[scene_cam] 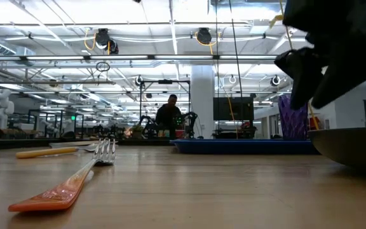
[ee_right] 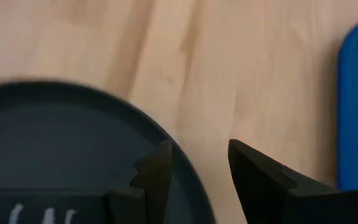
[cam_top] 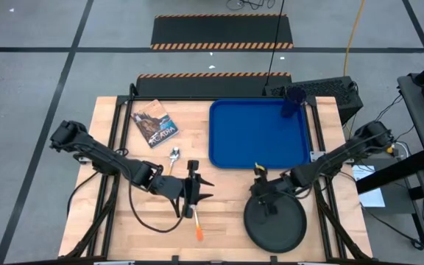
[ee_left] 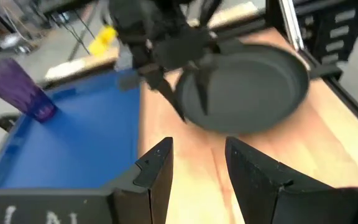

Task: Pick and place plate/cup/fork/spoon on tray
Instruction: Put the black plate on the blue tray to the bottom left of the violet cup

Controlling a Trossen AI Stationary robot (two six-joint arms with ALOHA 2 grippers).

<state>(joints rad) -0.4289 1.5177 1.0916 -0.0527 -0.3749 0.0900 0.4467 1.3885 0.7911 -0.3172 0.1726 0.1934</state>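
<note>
The black plate (cam_top: 274, 221) lies flat on the table near its front right. My right gripper (ee_right: 197, 165) hangs open just above the plate's far-left rim (ee_right: 182, 158), one finger over the inside and one over the wood, clear of it in the low view. My left gripper (cam_top: 208, 189) is open and holds nothing, pointing toward the plate from the table's middle. The fork (scene_cam: 75, 181) lies by it, its orange handle (cam_top: 198, 232) toward the near edge. The spoon (cam_top: 174, 155) lies farther back. The purple cup (cam_top: 293, 101) stands in the blue tray's (cam_top: 249, 136) far right corner.
A small printed booklet (cam_top: 154, 124) lies at the table's far left. A dark keyboard-like unit (cam_top: 322, 90) sits behind the tray. Bare wood shows between the tray's near rim and the plate. A person (scene_cam: 169, 114) sits far off in the room.
</note>
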